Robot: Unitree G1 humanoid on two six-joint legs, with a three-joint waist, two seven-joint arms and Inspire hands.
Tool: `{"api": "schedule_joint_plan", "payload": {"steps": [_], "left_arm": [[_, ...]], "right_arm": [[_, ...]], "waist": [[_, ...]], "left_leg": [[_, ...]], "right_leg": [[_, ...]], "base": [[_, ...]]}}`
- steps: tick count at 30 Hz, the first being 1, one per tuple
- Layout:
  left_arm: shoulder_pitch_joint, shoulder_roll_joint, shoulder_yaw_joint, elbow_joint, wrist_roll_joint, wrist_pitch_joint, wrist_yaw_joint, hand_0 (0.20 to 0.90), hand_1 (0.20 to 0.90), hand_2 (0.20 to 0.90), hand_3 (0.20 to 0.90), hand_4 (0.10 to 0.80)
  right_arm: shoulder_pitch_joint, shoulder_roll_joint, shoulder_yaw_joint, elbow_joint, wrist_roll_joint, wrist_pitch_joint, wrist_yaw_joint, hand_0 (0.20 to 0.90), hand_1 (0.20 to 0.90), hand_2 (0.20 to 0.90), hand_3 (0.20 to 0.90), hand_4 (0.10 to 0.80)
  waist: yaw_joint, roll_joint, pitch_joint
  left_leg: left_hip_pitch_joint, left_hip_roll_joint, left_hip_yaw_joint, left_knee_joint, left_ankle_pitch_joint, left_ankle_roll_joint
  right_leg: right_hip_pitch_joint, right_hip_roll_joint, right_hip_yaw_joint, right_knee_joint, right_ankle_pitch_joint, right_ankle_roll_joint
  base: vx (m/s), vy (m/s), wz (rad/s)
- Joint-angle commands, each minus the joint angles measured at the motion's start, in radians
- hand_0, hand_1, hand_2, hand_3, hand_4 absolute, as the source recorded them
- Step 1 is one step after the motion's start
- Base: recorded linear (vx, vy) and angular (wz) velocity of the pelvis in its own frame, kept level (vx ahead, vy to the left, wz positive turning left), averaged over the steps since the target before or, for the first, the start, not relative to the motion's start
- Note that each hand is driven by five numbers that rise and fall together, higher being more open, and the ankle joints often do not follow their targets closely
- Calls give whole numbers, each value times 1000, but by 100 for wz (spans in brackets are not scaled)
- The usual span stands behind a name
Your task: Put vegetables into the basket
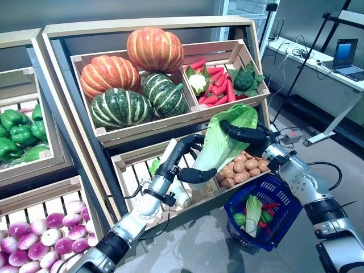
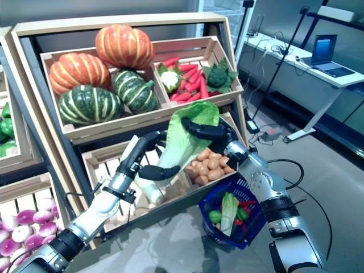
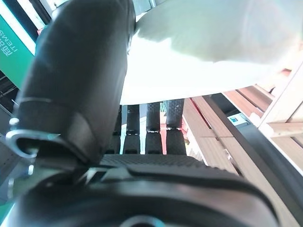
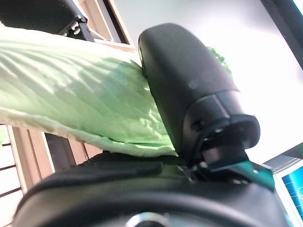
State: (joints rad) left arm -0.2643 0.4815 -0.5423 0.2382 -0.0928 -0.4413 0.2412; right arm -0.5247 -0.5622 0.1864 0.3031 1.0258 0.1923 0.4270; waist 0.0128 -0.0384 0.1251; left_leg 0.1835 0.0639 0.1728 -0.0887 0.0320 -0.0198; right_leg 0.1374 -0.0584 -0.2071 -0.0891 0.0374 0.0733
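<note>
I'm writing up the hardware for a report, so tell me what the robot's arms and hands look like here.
Both arms are silver-grey metal segments joined by black cuffs. The left hand and right hand are dark, nearly black, with slim rounded fingers; the fingers have ribbed, rubbery pads. The right thumb is a smooth dark casing. No white thumb cover shows.
</note>
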Motion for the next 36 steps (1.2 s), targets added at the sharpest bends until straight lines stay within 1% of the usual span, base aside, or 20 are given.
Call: {"api": "schedule_joint_plan", "payload": {"steps": [1,5,7,10,12,15,19,23,27,31,34,36], "left_arm": [[-100,-32,41,36,51,-48,33,900,900,900,900,800],[-72,-26,72,84,68,-53,65,900,900,900,900,800],[-46,-28,107,152,80,-54,75,900,900,900,900,800],[-14,-30,142,209,78,-26,74,900,900,900,900,800],[-2,-33,155,241,86,-25,81,900,900,900,900,800],[24,-38,190,307,95,12,97,900,900,900,900,800],[40,-51,231,398,89,45,119,900,900,900,900,800],[52,-65,279,482,41,84,137,900,900,900,900,800],[69,-79,346,582,14,69,160,900,900,900,900,800],[69,-76,384,604,-36,67,174,900,900,900,900,800],[74,-81,401,596,-71,40,129,900,900,900,900,800],[82,-84,400,567,-179,2,-31,900,900,900,900,800]], "right_arm": [[-75,13,3,-164,-12,-69,17,300,300,300,300,400],[-11,-29,-45,-157,-14,-74,10,300,300,300,300,400],[45,-55,-92,-135,-21,-69,7,300,300,300,300,400],[107,-84,-136,-115,-49,-69,3,300,300,300,300,400],[129,-98,-151,-96,-52,-76,10,300,300,300,300,400],[177,-133,-187,-58,-72,-83,5,300,300,300,300,400],[202,-171,-211,-7,-60,-88,-9,300,300,300,300,400],[224,-202,-233,34,-97,-95,-36,300,300,300,300,400],[240,-221,-258,91,-96,-114,-61,300,300,300,300,400],[237,-238,-272,143,-98,-130,-104,300,300,300,300,400],[238,-237,-290,177,-91,-137,-137,300,300,300,300,400],[244,-234,-305,188,-95,-138,-152,300,300,300,300,400]], "waist": [[-21,-38,-68],[-36,-40,-66],[-48,-43,-63],[-59,-44,-61],[-63,-45,-60],[-75,-46,-58],[-88,-46,-59],[-98,-42,-59],[-104,-40,-61],[-105,-37,-62],[-102,-34,-62],[-98,-32,-62]], "left_leg": [[5,-17,7,1,-119,-16],[7,-13,21,1,-119,-16],[9,-9,34,1,-118,-17],[10,-6,47,1,-116,-16],[11,-5,53,1,-116,-17],[13,-3,65,1,-115,-17],[15,1,80,1,-113,-20],[15,3,86,1,-111,-21],[17,5,90,1,-110,-23],[16,8,89,1,-109,-26],[16,11,87,1,-109,-29],[13,12,84,1,-109,-31]], "right_leg": [[39,-38,-16,2,-45,32],[34,-37,-7,2,-42,34],[29,-35,3,2,-38,35],[24,-32,12,2,-36,35],[22,-31,17,2,-34,35],[17,-27,29,2,-31,35],[12,-23,42,2,-28,35],[8,-18,54,2,-28,33],[9,-13,60,2,-30,29],[8,-9,63,2,-31,26],[9,-7,60,2,-34,24],[7,-7,59,2,-34,24]], "base": [[8,-7,-8],[1,-1,-1],[0,-20,-4],[-4,-21,-14],[-3,-20,-17],[0,-22,-15],[7,-16,-10],[7,-8,-11],[31,-22,-9],[22,-17,-3],[31,-17,4],[9,-6,2]]}}
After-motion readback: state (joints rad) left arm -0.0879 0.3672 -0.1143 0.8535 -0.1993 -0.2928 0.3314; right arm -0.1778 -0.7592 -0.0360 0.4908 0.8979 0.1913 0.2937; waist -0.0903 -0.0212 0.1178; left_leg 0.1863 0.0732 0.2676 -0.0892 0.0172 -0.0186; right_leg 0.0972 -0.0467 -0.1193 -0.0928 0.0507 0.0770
